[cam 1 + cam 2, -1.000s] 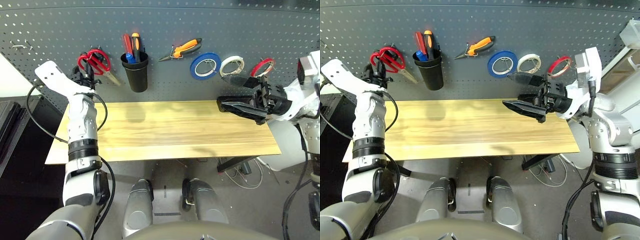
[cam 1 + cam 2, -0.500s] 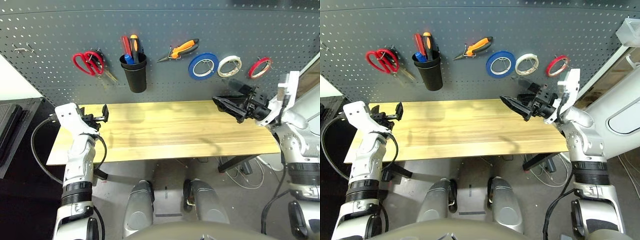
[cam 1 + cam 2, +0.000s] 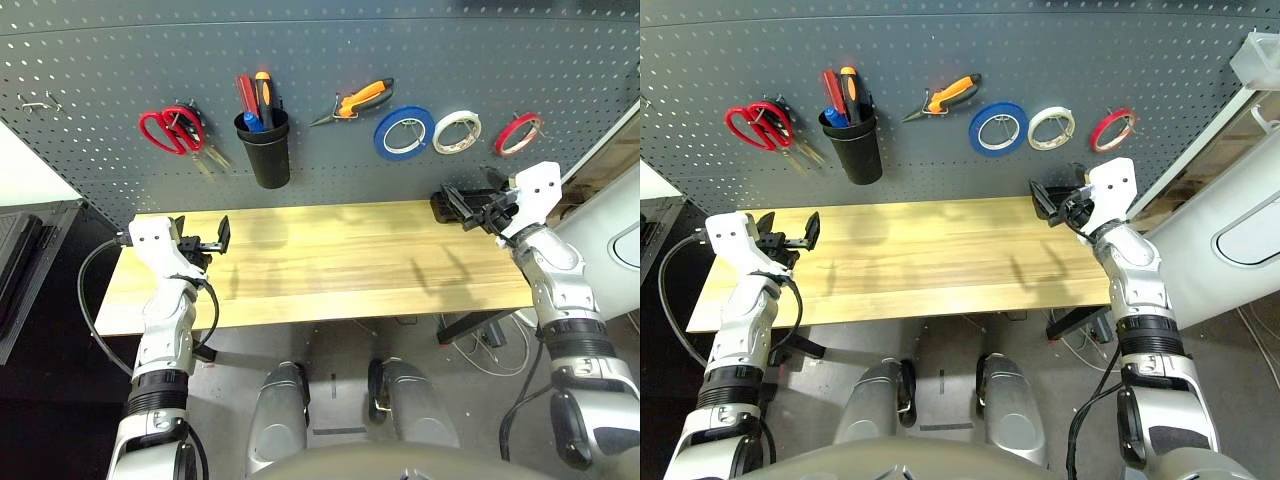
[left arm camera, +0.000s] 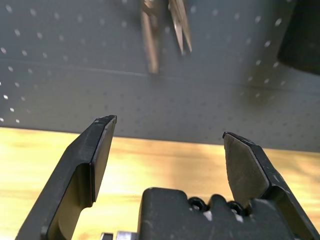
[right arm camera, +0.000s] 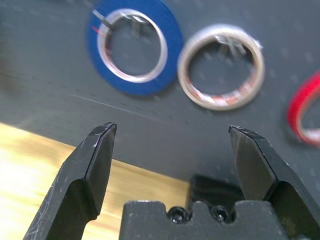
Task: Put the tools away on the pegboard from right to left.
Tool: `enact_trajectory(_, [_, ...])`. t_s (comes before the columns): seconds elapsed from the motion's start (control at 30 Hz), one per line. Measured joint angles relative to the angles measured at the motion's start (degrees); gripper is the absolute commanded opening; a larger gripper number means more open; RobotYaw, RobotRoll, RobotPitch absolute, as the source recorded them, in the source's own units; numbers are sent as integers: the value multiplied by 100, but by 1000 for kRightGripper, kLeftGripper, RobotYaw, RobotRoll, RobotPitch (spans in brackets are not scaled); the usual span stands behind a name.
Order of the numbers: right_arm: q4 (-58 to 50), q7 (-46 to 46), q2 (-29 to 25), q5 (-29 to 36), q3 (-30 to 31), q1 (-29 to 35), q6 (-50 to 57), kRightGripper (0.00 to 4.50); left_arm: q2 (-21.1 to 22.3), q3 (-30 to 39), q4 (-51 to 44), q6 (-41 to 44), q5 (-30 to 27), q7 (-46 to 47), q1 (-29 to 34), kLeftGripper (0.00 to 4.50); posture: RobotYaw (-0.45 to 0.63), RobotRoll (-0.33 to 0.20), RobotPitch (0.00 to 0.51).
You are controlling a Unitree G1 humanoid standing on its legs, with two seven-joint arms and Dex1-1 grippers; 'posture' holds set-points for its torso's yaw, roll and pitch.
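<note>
Scissors (image 3: pixel 172 131), screwdriver (image 3: pixel 243 96), pliers (image 3: pixel 358 101) and red tape (image 3: pixel 519 133) hang on the pegboard (image 3: pixel 100 60); below it, left gripper (image 3: pixel 203 238) and right gripper (image 3: pixel 462 205) gape empty.

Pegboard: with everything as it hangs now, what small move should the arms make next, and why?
Probably none beyond resting. The red tape ring, pliers, screwdriver and red-handled scissors all sit on the pegboard, and the table holds no tool. The left gripper and right gripper are open and hold nothing, so the task looks finished.
</note>
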Motion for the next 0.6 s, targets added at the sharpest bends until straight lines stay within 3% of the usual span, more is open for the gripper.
enact_trajectory(0.6, [1427, -532, 299, -12, -176, -305, -742, 4500, -40, 142, 550, -951, 31, 338, -21, 4477, -78, 0, 86])
